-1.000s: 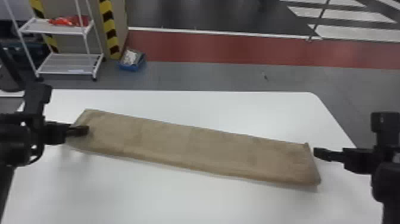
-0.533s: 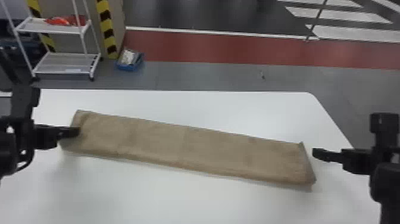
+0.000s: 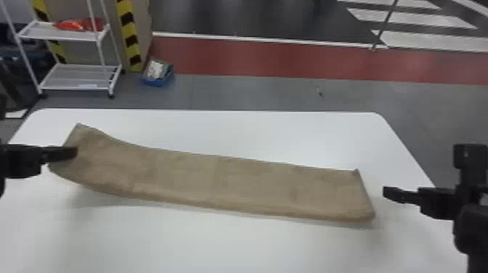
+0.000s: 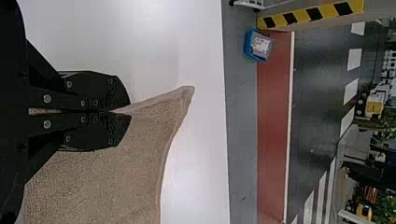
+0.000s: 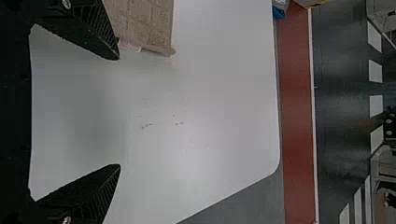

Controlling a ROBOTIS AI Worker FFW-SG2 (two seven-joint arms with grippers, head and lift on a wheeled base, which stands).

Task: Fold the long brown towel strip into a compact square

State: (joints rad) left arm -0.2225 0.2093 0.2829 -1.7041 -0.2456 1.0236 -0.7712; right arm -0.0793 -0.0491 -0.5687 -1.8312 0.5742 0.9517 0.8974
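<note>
The towel strip (image 3: pixel 218 181) lies on the tabletop (image 3: pixel 254 247), left end clamped in the left tool (image 4: pixel 129 113), right tool (image 5: pixel 119 112) spread near the other; likely light and limp, it wants short-edge grips through every layer.

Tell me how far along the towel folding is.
Done: the towel is a long, narrow strip on the table. In hand: the left claw pinches its left end, raised off the tabletop. Left to do: seemingly every fold from strip to compact square; the right claw hangs open beyond the other end.
</note>
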